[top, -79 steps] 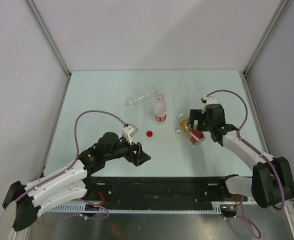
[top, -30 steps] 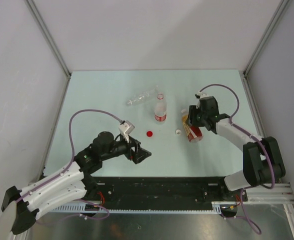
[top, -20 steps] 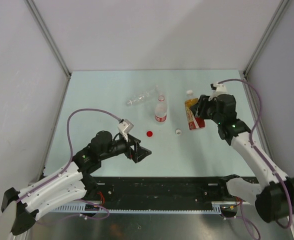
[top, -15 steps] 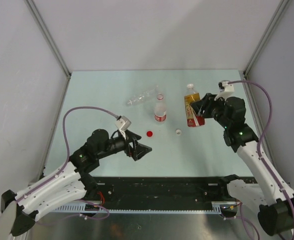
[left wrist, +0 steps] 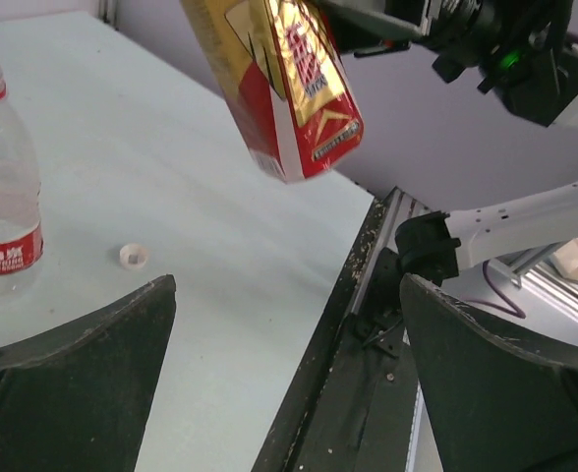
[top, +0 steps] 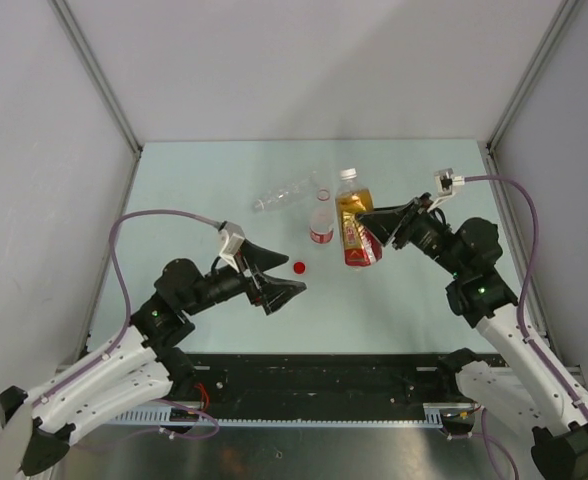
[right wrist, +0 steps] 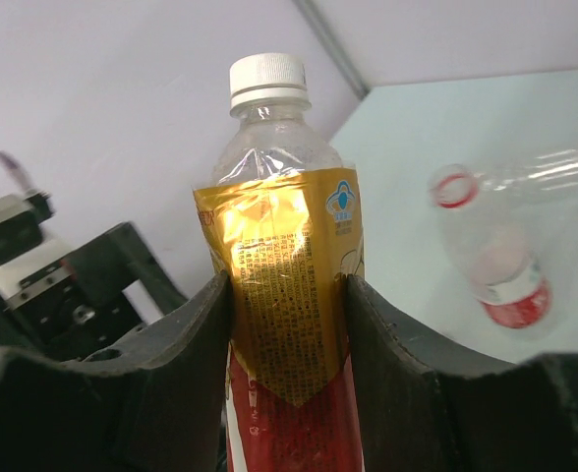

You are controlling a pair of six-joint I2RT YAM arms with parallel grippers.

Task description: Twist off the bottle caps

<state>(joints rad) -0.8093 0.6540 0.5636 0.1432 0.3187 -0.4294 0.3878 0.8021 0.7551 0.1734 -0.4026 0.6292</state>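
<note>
My right gripper [top: 367, 228] is shut on the amber bottle [top: 354, 226] and holds it off the table, upright with a slight tilt. Its white cap [right wrist: 266, 79] is screwed on, and the fingers [right wrist: 186, 354] clamp the gold and red label [right wrist: 291, 295]. My left gripper [top: 294, 277] stands open and empty, low and left of that bottle, which hangs to the right of its wide jaws [left wrist: 287, 88]. The red-label bottle [top: 321, 222] stands capless. The clear crinkled bottle [top: 286, 192] lies behind it. A red cap [top: 300, 267] and a white cap [left wrist: 133, 256] lie loose on the table.
The pale green table [top: 204, 210] is walled by grey panels at the back and both sides. A black rail [top: 334, 375] runs along the near edge. Purple cables loop over both arms.
My right arm has lifted the amber bottle and carried it left, toward the middle. My left gripper has risen, swung toward the bottle and opened a little wider.
</note>
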